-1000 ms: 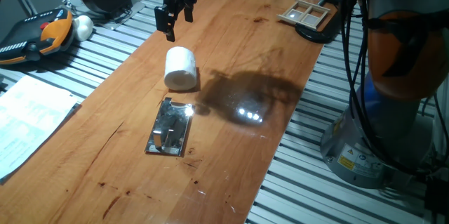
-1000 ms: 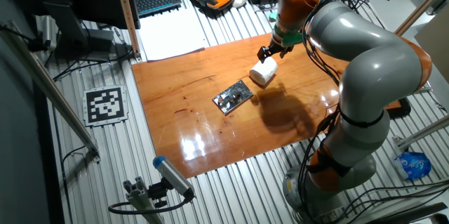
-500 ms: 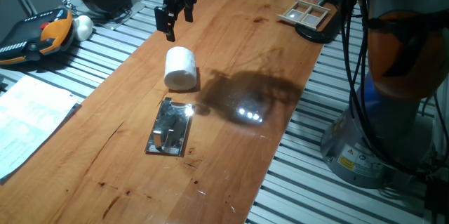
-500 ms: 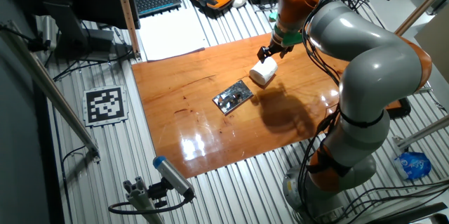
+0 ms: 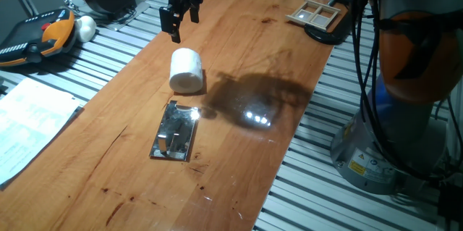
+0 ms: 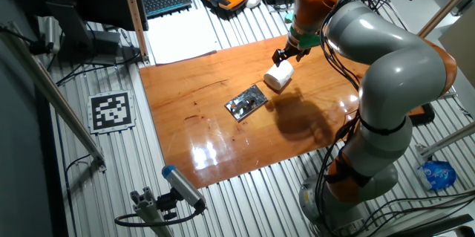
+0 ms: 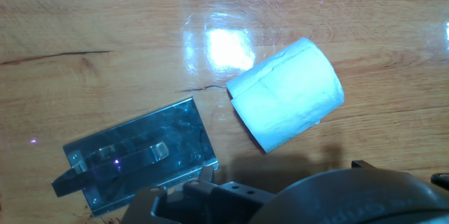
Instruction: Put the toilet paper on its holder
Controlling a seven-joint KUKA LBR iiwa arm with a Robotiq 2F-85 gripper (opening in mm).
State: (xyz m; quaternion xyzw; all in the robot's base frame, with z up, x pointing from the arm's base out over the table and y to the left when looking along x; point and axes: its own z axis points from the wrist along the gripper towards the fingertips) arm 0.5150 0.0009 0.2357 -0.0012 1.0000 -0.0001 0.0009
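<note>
So basically nothing's done yet on this one. Going left to right in the fixed view from the table's end: off the wooden table on the far left there's an orange and black controller with a small white ball right next to it, and some paper sheets nearer on the left. None of that matters for the job.

Then you hit the gripper, hanging above the table at the far side, fingers pointing down with a visible gap between them and nothing in that gap. So it's spread and empty.

Just nearer than that, the toilet paper is lying on its side on the wood, apart from the fingers. The hand view shows it as a white cylinder tipped over; I can't make out the hollow core from there.

A bit nearer again is the holder, a shiny plate lying flat on the table with its short peg showing. Roll and holder are close but not touching, in all three views.

Way over at the far right corner sits a wooden compartment tray, not involved.

What's left, as I read it: pretty much everything. Get down on the roll, grab it, then line the core up with the peg and slide it on. That alignment looks like the fiddly part.
</note>
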